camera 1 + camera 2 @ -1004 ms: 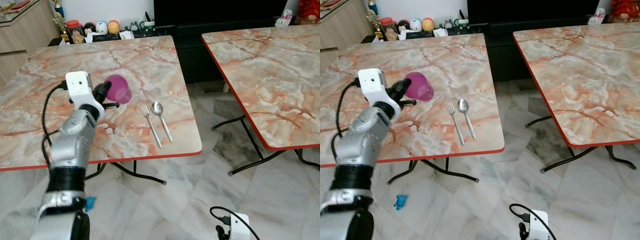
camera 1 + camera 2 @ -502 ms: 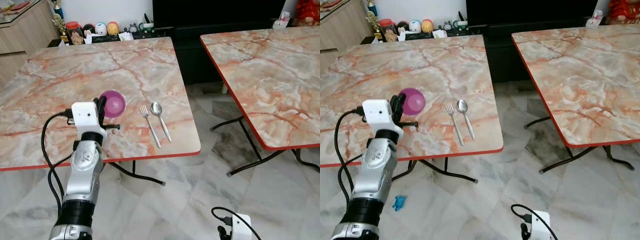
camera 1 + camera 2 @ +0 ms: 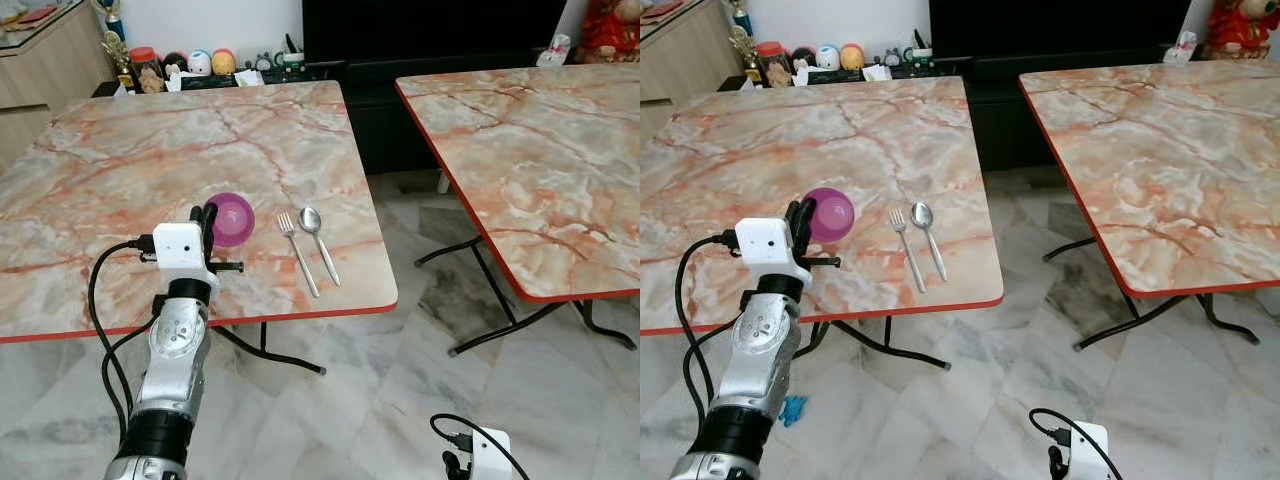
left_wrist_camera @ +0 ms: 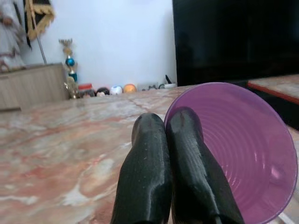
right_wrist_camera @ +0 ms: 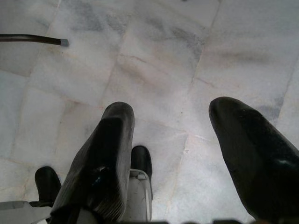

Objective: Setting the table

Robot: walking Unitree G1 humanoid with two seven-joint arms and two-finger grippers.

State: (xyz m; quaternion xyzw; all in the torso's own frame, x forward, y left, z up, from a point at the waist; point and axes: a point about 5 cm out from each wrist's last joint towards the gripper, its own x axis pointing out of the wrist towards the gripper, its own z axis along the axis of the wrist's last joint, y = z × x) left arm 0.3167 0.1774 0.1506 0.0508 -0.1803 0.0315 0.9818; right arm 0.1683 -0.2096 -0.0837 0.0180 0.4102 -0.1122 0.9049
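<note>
With both black fingers [image 4: 159, 172] pressed together on the rim, the left gripper [image 4: 170, 140] pinches the purple cup [image 4: 243, 154] by one wall; one finger sits inside, the other outside, prob. the easiest hold on a thin plastic lip. Cup is tipped, mouth toward the wrist cam, not upright yet. From the head cams it hangs low over the near part of the marble table [image 3: 120, 150], just left of the fork [image 3: 297, 250] and spoon [image 3: 320, 243]; can't tell if its base touches the top. Fork & spoon lie side by side, handles toward the table's near edge, so the cup looks meant to join them as one place setting. My read: placing step is underway, cup needs righting and setting down before the fingers let go; a tilted release could roll it.

Right gripper [image 5: 187, 140] hangs idle by the robot's side, fingers spread apart, nothing between them, pointing at the floor.

Table top is glossy pink-orange marble pattern w/ a red edge, on black folding legs. A second table [image 3: 520, 150] of the same kind stands to the right, a gap between them. Floor is pale grey marble tile [image 3: 400, 400]. Small figurines [image 3: 200, 62] line a low dark TV unit by the far wall; a wooden cabinet [image 3: 50, 50] sits far left.
</note>
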